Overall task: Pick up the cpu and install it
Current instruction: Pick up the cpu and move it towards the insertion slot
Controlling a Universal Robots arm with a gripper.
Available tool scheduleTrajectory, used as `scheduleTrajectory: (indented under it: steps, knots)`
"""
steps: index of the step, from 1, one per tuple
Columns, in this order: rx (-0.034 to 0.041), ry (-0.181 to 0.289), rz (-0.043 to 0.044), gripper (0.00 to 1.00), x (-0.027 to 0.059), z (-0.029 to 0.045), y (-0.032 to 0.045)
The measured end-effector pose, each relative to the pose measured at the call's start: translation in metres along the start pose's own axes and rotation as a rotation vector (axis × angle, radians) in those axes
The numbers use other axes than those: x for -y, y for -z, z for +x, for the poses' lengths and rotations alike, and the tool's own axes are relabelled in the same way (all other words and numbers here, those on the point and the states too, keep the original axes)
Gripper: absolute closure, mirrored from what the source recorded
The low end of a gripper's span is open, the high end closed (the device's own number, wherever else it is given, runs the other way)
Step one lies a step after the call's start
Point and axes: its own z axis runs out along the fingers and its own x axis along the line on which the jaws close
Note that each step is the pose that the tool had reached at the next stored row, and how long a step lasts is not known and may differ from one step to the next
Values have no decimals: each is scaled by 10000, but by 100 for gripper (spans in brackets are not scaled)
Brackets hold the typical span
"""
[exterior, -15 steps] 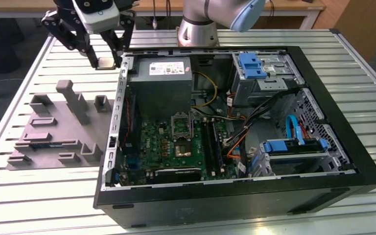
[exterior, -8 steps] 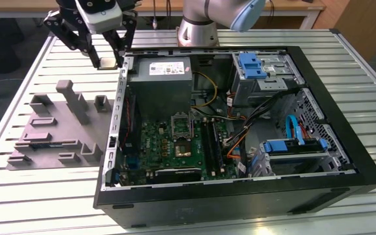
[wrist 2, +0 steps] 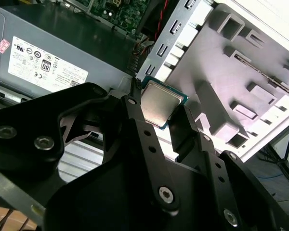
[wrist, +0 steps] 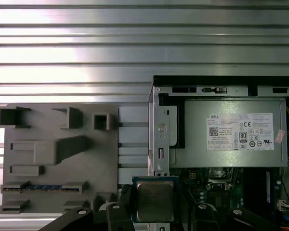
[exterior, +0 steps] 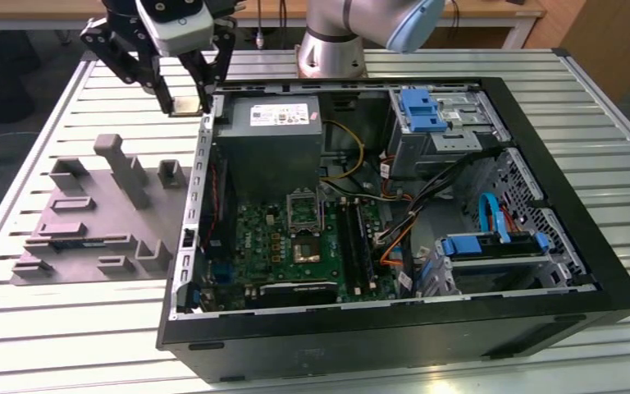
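The cpu is a small, flat square. Its top is pale, shiny silver metal, and a thin darker edge runs all around it. It sits right at the tip of the gripper, between the 2 black fingers. The fingers press on 2 opposite sides of it and hold it up in the air. Its silver top faces back toward the gripper's body, so both wrist views look straight onto it.

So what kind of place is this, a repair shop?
Likely a robotics lab bench: an open computer case on a slatted metal table, a grey tray beside it, and a robot arm's pincer holding the cpu.
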Motion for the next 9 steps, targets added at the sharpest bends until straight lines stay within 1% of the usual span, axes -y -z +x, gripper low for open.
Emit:
scheduleTrajectory:
  steps: [9]
  knots:
    - [0, 1, 0, 53, 4, -13, 0]
